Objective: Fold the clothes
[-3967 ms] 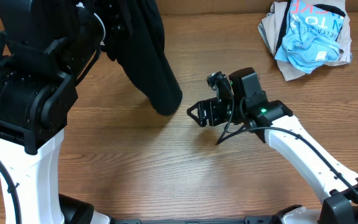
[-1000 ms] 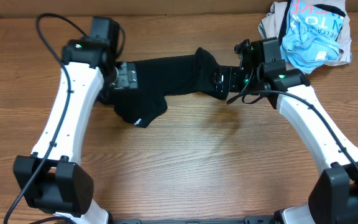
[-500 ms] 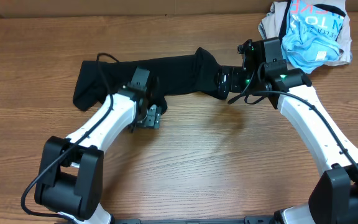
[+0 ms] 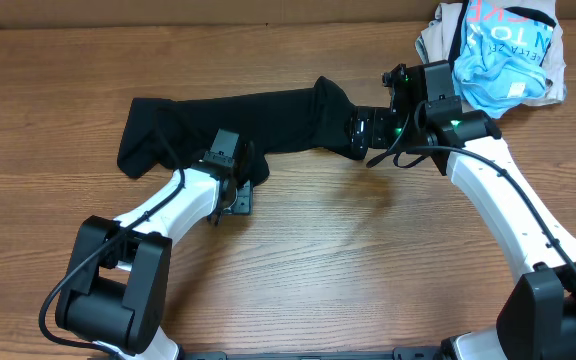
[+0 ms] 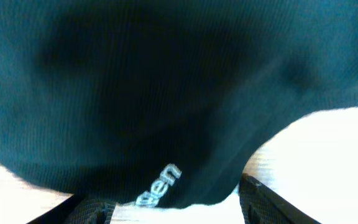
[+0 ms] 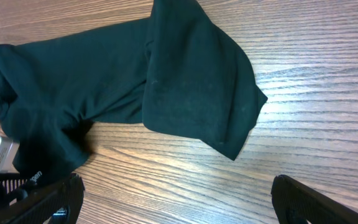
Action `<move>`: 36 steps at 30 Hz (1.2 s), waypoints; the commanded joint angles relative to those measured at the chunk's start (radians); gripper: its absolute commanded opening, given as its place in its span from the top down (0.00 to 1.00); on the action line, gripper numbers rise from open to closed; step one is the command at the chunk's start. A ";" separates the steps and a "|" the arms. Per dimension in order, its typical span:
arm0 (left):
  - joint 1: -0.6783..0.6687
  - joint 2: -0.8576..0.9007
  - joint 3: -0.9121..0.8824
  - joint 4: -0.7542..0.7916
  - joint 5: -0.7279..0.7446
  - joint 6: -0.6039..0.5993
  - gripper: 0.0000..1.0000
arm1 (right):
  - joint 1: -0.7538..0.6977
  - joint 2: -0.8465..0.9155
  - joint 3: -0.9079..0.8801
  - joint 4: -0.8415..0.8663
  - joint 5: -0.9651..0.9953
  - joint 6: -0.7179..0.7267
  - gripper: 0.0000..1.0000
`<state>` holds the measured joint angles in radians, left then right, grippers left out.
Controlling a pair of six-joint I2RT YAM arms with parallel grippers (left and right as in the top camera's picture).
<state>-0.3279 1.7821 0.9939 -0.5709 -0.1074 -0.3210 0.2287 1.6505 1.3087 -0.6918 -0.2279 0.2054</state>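
Black garment (image 4: 268, 112), one, lying rumpled; left hand (image 4: 237, 197) part-open astride hem, apparently not gripping; right hand (image 4: 356, 130) wide, empty.

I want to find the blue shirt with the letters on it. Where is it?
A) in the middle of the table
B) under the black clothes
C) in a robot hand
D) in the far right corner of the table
D: the blue shirt lies crumpled on a beige cloth in the far right corner of the table, apart from the black clothes stretched out across the middle.
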 commanded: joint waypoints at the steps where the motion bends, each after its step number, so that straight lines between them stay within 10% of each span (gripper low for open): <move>1: -0.008 -0.004 -0.018 0.047 0.001 -0.041 0.35 | -0.008 -0.012 0.021 0.006 0.011 -0.004 0.00; 22: -0.010 -0.004 0.057 0.010 -0.004 -0.087 0.64 | -0.008 -0.012 0.021 0.008 0.010 -0.004 0.00; 27: -0.010 -0.004 0.130 -0.040 -0.013 -0.087 0.96 | -0.008 -0.012 0.021 0.008 0.010 -0.004 0.00; 36: -0.005 -0.004 0.414 -0.357 -0.107 -0.071 0.96 | -0.008 -0.012 0.021 -0.005 0.010 -0.005 0.01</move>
<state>-0.3279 1.7824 1.2758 -0.8375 -0.1547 -0.4007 0.2287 1.6505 1.3087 -0.6937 -0.2283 0.2054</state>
